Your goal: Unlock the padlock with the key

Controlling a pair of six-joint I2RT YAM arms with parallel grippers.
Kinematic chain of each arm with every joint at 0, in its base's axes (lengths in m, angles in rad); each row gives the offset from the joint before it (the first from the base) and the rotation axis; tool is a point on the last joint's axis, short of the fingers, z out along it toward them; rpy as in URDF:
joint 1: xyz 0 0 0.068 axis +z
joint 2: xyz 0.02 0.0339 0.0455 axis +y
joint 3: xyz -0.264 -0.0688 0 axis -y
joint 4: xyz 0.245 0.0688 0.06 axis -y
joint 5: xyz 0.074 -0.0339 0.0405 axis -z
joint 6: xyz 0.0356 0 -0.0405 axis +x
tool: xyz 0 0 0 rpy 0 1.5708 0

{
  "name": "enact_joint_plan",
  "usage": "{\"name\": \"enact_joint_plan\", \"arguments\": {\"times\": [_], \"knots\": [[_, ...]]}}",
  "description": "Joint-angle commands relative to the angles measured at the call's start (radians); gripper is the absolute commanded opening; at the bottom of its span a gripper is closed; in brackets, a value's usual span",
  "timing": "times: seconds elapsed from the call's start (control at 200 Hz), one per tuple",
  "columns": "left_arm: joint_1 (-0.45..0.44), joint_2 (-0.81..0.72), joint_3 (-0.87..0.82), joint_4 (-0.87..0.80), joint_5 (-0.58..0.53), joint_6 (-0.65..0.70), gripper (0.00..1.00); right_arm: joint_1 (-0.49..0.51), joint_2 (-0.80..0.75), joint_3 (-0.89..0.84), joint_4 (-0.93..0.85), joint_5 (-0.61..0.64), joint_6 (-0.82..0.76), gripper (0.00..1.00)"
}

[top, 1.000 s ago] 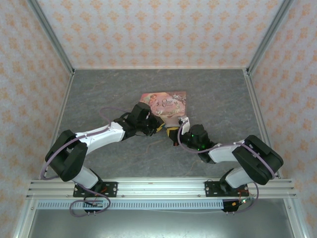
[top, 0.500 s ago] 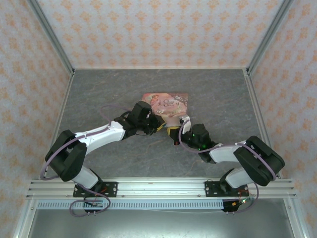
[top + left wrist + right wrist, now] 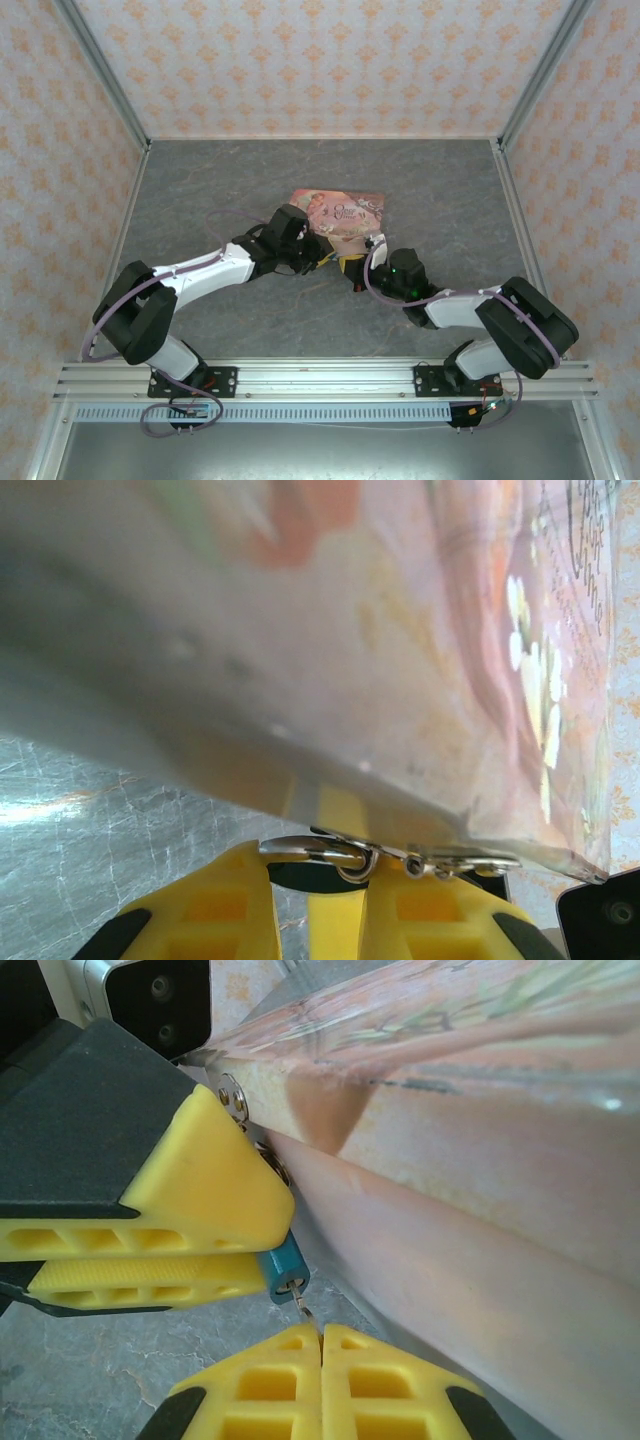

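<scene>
Teal padlock (image 3: 283, 1272) in left claw (image 3: 277, 1251), key (image 3: 303, 1307) in right claw (image 3: 322, 1339) just beside

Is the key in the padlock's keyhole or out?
Apparently in: the key, pinched in the shut right gripper, meets the padlock at its keyhole face. How deep it sits, cannot tell.

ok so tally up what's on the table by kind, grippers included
pink box: 1
padlock: 1
key: 1
grippers: 2, the left gripper and the right gripper
total: 5
</scene>
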Motion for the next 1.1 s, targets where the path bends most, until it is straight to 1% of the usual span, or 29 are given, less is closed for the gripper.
{"name": "enact_joint_plan", "arguments": {"times": [0.0,0.175,0.4,0.55,0.766,0.876,1.021,1.096], "knots": [[-0.02,0.019,0.027,0.003,0.067,0.006,0.0,-0.006,0.01,0.02,0.091,-0.028,0.017,0.0],[-0.023,0.036,0.01,0.028,0.07,-0.002,0.0,-0.005,0.025,0.046,0.116,-0.058,0.037,0.0],[-0.038,0.073,0.017,0.062,0.093,-0.011,0.0,-0.005,0.089,0.095,0.16,-0.086,0.056,0.0],[-0.038,0.083,0.021,0.08,0.106,-0.02,0.0,-0.005,0.122,0.112,0.202,-0.086,0.062,0.0],[-0.039,0.069,0.03,0.078,0.126,-0.015,0.0,-0.022,0.138,0.111,0.203,-0.08,0.031,0.0],[-0.038,0.061,0.033,0.075,0.135,-0.006,0.0,-0.04,0.157,0.124,0.219,-0.121,0.042,0.0],[-0.038,0.079,0.039,0.073,0.149,0.008,0.0,-0.04,0.195,0.154,0.258,-0.192,0.088,0.0],[-0.039,0.094,0.033,0.085,0.148,0.006,0.0,-0.037,0.22,0.154,0.278,-0.205,0.107,0.0]]}}
